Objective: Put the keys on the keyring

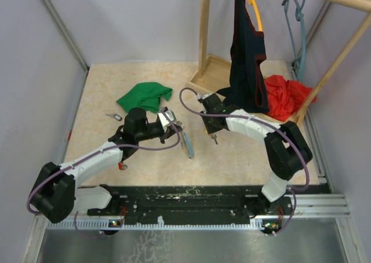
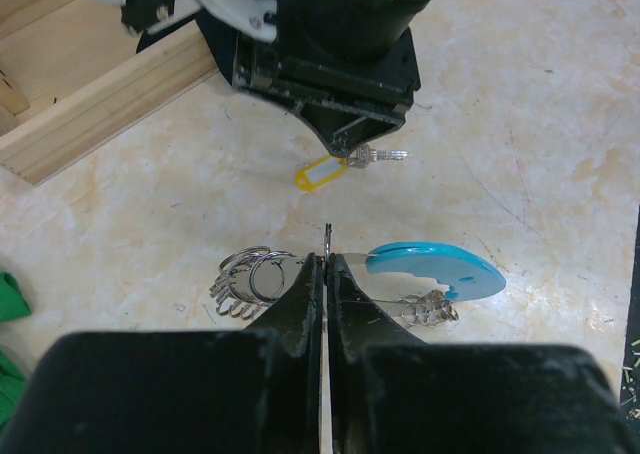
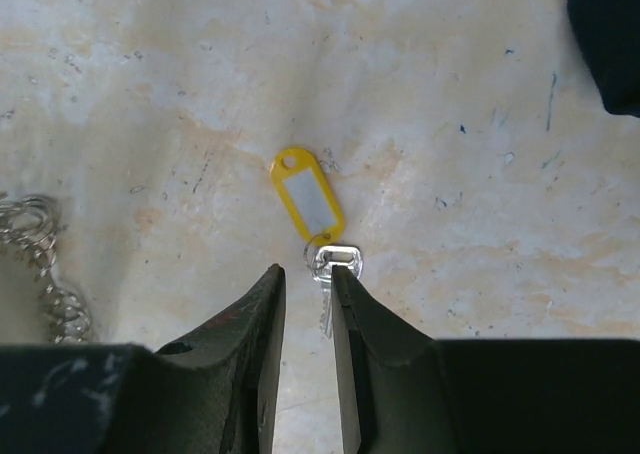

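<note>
1. Nearest, around the middle of the worktop (image 1: 243, 159), the left gripper (image 2: 326, 260) is clenched tight on a thin wire of the keyring (image 2: 255, 274). The silvery coils hang in the air at one side of the fingers, and the light blue band (image 2: 435, 269) hangs at the other.
2. Just beyond it the right gripper (image 3: 307, 272) points down with its jaws a little apart, released, grasping nothing.
3. A small silver key (image 3: 332, 264) lies on the worktop with its blade in the gap between those fingertips. Its yellow tag (image 3: 308, 196) stretches away past them.
4. This key is near the keyring but apart from it — not threaded on.
5. Farther back, toward the left edge, a second small key (image 1: 114, 116) lies alone; its head is too small to tell the colour.
6. Just behind that, a crumpled green cloth (image 1: 145, 95) sits on the worktop.
7. At the far right corner stands a wooden rack (image 1: 204, 43). A dark garment (image 1: 246, 60) hangs from it, and a red cloth (image 1: 284, 95) is heaped on its base.
</note>
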{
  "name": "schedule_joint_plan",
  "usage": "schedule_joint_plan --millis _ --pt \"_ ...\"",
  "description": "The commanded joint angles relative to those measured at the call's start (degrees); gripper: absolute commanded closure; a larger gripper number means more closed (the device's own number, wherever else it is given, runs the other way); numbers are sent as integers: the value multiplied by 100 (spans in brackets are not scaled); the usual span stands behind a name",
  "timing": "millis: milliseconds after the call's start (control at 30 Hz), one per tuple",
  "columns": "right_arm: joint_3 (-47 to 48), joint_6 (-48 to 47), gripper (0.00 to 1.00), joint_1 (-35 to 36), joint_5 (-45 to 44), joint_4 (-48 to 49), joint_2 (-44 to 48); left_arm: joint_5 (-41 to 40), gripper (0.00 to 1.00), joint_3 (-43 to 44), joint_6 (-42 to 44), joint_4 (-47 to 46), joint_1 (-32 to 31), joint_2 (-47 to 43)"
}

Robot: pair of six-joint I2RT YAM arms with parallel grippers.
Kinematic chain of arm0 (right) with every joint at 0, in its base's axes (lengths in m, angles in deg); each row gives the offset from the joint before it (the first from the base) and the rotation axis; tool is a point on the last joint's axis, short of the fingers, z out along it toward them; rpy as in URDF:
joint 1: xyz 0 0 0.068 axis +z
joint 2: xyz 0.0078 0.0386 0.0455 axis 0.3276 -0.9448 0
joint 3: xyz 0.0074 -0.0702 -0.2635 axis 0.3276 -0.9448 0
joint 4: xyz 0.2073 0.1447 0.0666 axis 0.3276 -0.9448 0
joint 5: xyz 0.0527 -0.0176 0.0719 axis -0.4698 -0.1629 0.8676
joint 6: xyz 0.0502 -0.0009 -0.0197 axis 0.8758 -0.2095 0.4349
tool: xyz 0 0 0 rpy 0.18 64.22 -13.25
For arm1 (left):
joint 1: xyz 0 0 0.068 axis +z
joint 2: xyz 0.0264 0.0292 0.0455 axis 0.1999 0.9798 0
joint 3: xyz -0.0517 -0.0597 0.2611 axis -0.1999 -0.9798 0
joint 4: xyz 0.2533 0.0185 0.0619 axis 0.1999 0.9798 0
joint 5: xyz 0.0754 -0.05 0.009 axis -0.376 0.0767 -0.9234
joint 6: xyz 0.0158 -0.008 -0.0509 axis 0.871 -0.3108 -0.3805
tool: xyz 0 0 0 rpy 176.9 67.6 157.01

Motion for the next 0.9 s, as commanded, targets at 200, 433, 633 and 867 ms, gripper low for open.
schedule_joint_plan --millis 200,433,633,867 --pt "850 -107 77 379 -826 -559 -862 86 100 93 -1 36 -22 -105" --pt "1046 -93 80 465 -1021 -690 -1139 82 100 75 0 27 -22 -114" --pt "1078 -89 82 473 -1102 -734 -1240 93 100 67 17 27 -22 -132" --pt "1086 -72 85 479 -1067 -745 -1291 102 100 67 4 27 -22 -124"
